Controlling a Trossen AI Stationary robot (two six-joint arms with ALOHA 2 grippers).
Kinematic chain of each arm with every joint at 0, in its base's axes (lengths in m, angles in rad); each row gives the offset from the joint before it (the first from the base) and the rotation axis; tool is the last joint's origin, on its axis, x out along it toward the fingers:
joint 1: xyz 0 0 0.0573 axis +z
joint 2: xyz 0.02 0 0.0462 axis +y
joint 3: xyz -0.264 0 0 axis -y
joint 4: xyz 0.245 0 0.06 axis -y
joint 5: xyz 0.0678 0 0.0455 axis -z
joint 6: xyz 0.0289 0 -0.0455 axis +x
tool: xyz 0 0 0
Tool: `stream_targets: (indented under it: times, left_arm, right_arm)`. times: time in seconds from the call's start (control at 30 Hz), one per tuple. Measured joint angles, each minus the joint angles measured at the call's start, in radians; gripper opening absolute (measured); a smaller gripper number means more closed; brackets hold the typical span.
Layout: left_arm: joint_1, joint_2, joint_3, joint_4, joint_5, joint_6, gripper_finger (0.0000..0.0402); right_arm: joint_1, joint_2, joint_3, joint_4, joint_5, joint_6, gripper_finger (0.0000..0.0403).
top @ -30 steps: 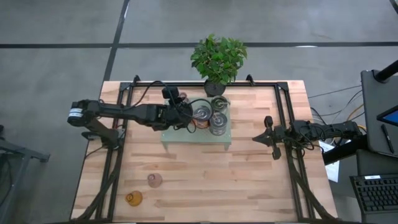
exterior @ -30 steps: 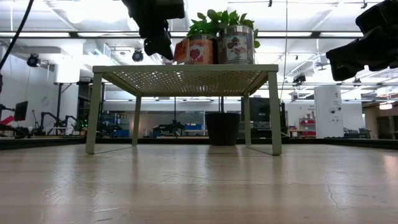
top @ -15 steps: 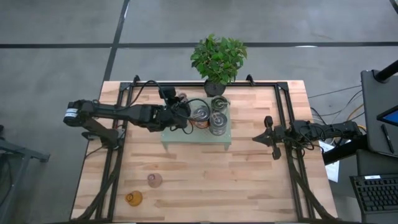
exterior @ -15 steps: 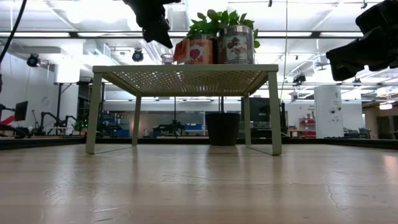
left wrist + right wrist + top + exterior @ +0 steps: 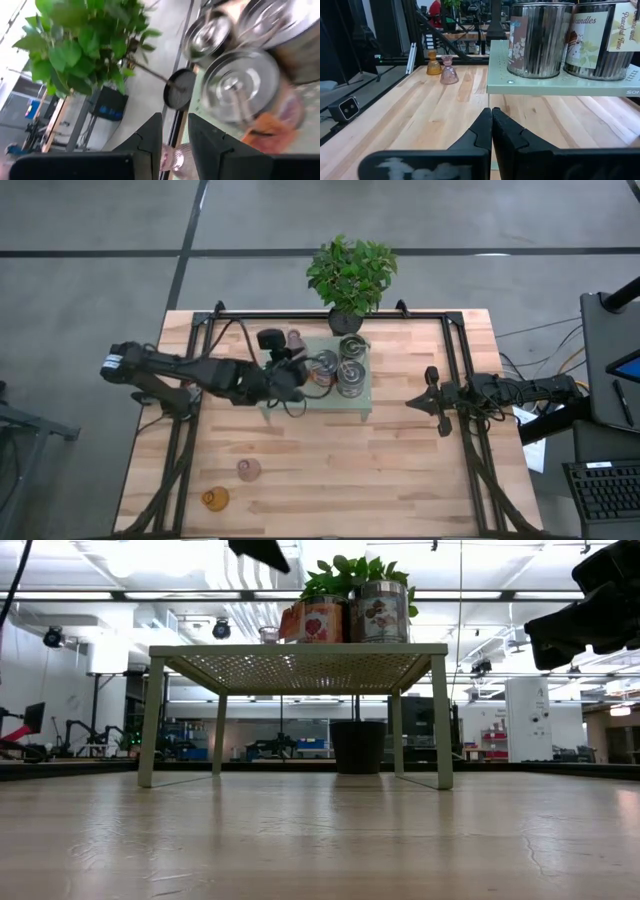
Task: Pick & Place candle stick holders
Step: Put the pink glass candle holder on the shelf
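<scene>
Candle stick holders sit in two places. Three shiny silver metal candle tins stand close together on the pale green perforated stand (image 5: 365,405), and a small pinkish glass holder (image 5: 294,339) stands at that stand's far left corner, near the black-potted leafy plant (image 5: 350,275). A second pinkish glass holder (image 5: 248,469) and an amber glass holder (image 5: 214,499) stand well apart from these, near the front left of the wooden counter (image 5: 400,470), just beside each other. The left gripper (image 5: 174,142) hovers over the stand's left part with a narrow gap between its fingers, holding nothing; the pinkish holder shows just beyond its fingertips. The right gripper (image 5: 492,127) waits above the counter's right side, fingers pressed together, empty.
</scene>
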Motion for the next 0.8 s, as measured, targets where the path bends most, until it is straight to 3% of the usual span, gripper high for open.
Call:
stream_targets:
  times: [0.57,0.8]
  left_arm:
    - [-0.283,-0.028,0.008,-0.014,-0.019,-0.143,0.0090]
    - [-0.406,-0.028,0.010,-0.015,0.005,-0.298,0.0090]
  right_arm:
    - [0.000,0.000,0.000,0.000,0.000,0.003,0.0008]
    - [0.000,0.000,0.000,0.000,0.000,0.002,0.0008]
